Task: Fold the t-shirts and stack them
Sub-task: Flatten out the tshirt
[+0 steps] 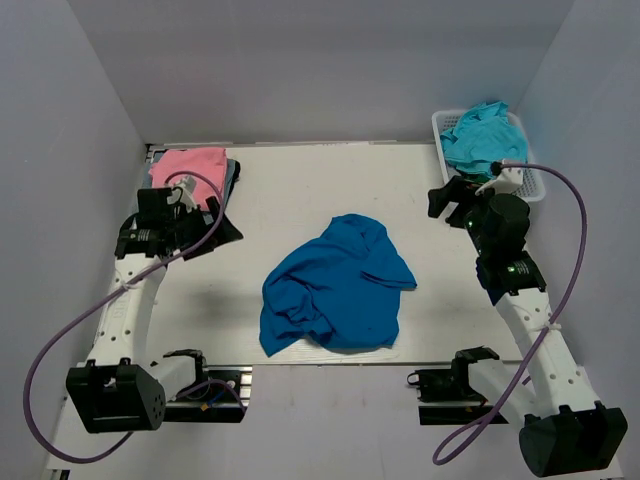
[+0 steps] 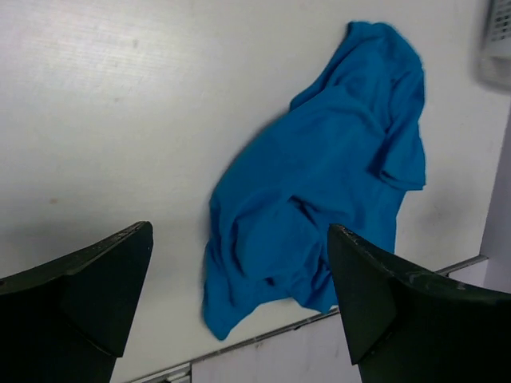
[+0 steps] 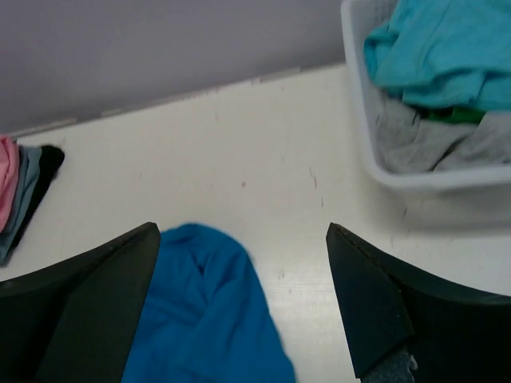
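T-shirt, royal blue, crumpled on white table

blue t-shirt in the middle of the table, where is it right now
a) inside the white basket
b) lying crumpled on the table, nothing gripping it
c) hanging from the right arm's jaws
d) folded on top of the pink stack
b: the blue t-shirt lies rumpled on the table, apart from the pink-topped stack and the basket.

Crumpled royal-blue t-shirt lay between left gripper and right gripper; pink-topped stack just beyond left, white basket just beyond right.
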Available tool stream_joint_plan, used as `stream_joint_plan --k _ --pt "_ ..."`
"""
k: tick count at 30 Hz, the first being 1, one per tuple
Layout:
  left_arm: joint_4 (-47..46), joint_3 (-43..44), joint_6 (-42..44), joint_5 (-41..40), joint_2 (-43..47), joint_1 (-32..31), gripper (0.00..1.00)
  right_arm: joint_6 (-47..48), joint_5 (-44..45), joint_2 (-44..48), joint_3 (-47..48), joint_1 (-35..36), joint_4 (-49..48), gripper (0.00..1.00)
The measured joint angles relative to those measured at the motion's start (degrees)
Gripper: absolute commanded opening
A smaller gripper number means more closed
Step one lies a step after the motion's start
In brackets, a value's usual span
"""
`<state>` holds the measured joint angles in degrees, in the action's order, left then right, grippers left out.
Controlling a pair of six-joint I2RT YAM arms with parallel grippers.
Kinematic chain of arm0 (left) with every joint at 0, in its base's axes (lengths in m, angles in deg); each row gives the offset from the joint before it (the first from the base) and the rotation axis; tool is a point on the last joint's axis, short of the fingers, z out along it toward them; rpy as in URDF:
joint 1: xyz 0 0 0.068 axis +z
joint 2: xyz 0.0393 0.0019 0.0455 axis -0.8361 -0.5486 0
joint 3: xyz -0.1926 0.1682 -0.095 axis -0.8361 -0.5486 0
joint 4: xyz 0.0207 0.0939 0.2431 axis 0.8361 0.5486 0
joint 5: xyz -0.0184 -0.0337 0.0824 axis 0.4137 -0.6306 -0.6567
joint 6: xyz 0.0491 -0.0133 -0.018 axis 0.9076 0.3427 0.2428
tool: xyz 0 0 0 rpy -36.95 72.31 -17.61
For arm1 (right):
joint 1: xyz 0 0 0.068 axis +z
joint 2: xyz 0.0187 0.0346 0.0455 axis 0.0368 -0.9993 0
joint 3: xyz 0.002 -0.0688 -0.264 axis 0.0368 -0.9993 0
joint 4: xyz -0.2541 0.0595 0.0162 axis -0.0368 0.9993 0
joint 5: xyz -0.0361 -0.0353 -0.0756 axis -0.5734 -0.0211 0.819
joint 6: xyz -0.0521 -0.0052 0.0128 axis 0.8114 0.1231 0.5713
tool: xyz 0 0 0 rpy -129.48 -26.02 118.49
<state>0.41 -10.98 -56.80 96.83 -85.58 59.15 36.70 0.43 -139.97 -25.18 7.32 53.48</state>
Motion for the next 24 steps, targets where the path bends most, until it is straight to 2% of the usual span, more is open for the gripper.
stream_joint_plan --k 2,3,4,5,9,12,17,20,24 --pt "3.0 -1.5 -0.1 -2.4 1.7 -0.1 1.0 -2.0 -1.2 0.0 0.0 0.0 4.1 0.91" --pt "4.1 -2.7 -0.3 -3.1 2.6 -0.1 0.98 -2.5 -2.6 0.0 0.0 0.0 5.4 0.91" --pt "5.2 -5.0 -0.4 -3.8 3.8 -0.1 0.91 -1.9 -4.8 -0.2 0.0 0.0 6.5 0.91" --pt "7.4 -7.6 -0.7 -4.3 4.3 -0.1 0.91 -1.2 -7.5 -0.7 0.0 0.0 6.8 0.91" --pt "8.5 -16.0 -2.3 -3.4 4.5 -1.1 0.89 -0.7 -14.0 -9.0 4.2 0.3 10.9 0.91" --pt "9.0 -19.2 -5.5 -1.1 6.3 -3.0 0.89 -0.8 -16.2 -17.5 6.3 0.9 12.6 0.91" --pt "5.2 -26.1 -11.6 0.6 10.1 -7.5 0.86 -0.8 -15.5 -25.2 6.6 2.8 16.4 0.91" --pt "2.5 -30.6 -15.1 0.3 8.5 -11.8 0.85 -0.8 -14.3 -28.5 8.5 4.1 17.2 0.91" --pt "0.5 -31.7 -17.8 -1.9 3.7 -17.5 0.81 -1.2 -12.4 -32.0 10.1 5.5 16.7 0.91"
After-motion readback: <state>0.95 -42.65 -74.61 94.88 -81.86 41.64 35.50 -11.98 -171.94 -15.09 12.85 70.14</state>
